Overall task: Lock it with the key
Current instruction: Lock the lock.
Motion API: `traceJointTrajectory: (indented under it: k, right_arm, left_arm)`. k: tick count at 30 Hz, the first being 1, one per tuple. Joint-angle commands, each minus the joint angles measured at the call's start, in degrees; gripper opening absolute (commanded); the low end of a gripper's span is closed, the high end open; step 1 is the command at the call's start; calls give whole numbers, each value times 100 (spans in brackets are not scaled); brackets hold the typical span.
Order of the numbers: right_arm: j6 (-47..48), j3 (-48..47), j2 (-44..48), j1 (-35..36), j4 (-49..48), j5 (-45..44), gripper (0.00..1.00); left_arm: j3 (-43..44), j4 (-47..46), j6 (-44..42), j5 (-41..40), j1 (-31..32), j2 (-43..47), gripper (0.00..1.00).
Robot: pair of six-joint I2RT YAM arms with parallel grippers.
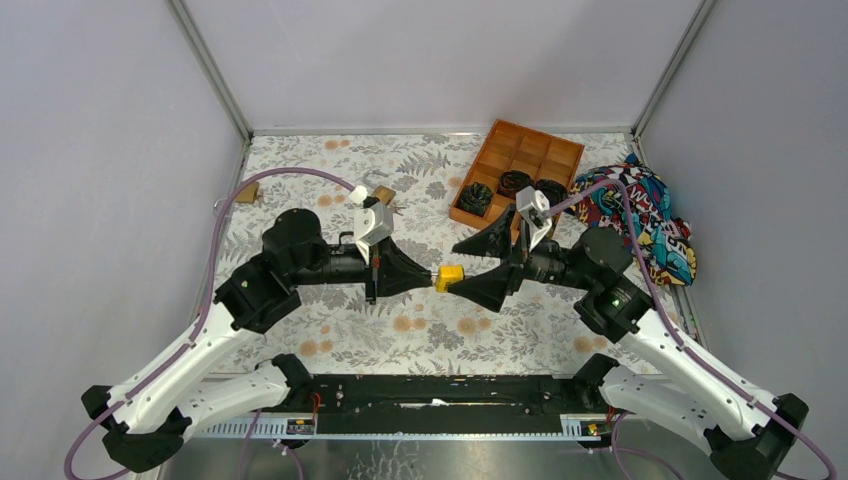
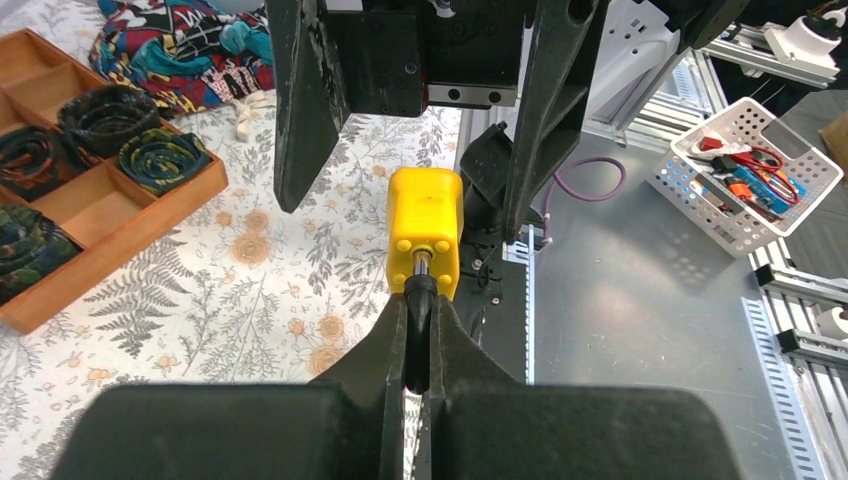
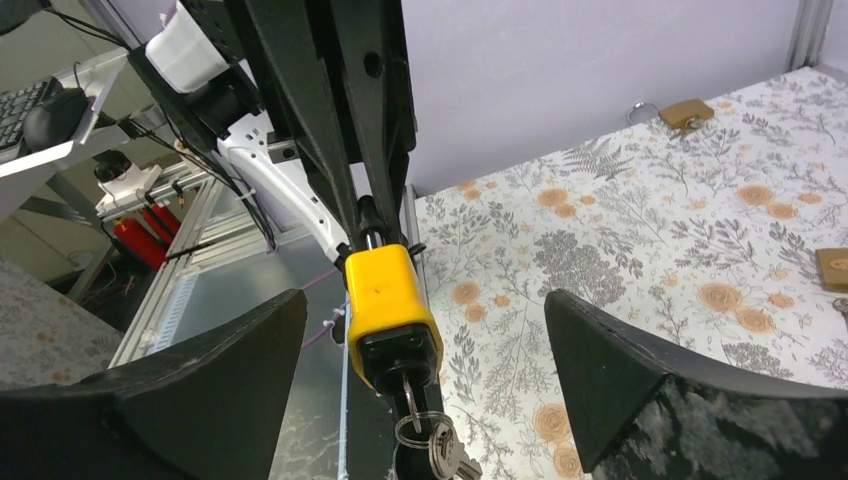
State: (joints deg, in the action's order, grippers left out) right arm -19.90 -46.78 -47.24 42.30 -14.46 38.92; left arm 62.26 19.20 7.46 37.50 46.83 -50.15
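Overhead, above the floral surface (image 1: 330,330), left hand (image 1: 432,275) pinches yellow padlock (image 1: 450,277) by its shackle; right hand (image 1: 458,268) is spread around it. Only right wrist view shows key (image 3: 409,398) in keyhole, spare keys (image 3: 445,455) dangling.

We see the padlock (image 1: 451,277) between the left end effector (image 1: 431,273) and the right end effector (image 1: 457,268), over the worktop (image 1: 330,320). Behind it on the right lies the tray (image 1: 535,150), with the cloth (image 1: 645,215) right of that.
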Motion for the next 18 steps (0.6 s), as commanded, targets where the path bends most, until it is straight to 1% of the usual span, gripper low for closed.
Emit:
traceJointTrajectory:
  k: [1, 4, 5, 6, 7, 9, 11, 13, 16, 18]
  right_arm:
    - [-560, 313, 134, -21, -1417, -87, 92]
    - [-704, 336, -18, 2, -1621, 110, 79]
    - [-730, 343, -52, 5, -1679, 175, 75]
    - [-769, 359, -82, 12, -1763, 252, 74]
    - [-806, 383, -98, 22, -1819, 292, 77]
    - [-832, 439, -84, 17, -1832, 360, 85]
    - [-824, 520, -17, 15, -1831, 335, 89]
    - [-825, 630, 65, 15, -1889, 279, 89]
    - [-878, 655, 36, 19, -1934, 213, 81]
    - [-944, 617, -46, 23, -1994, 238, 80]
  left_arm:
    - [-138, -904, 433, 187, -49, 137, 0]
    - [-183, -1011, 536, 189, -89, 121, 0]
    - [-185, -1027, 561, 189, -101, 121, 0]
    - [-178, -1039, 596, 188, -115, 114, 0]
    - [-178, -1052, 620, 181, -133, 111, 0]
    - [-166, -1088, 684, 178, -172, 111, 0]
    - [-186, -1180, 774, 188, -236, 121, 0]
    - [-246, -1322, 901, 230, -277, 148, 0]
    - [-329, -1503, 1044, 288, -310, 172, 0]
    - [-375, -1571, 1102, 313, -315, 173, 0]
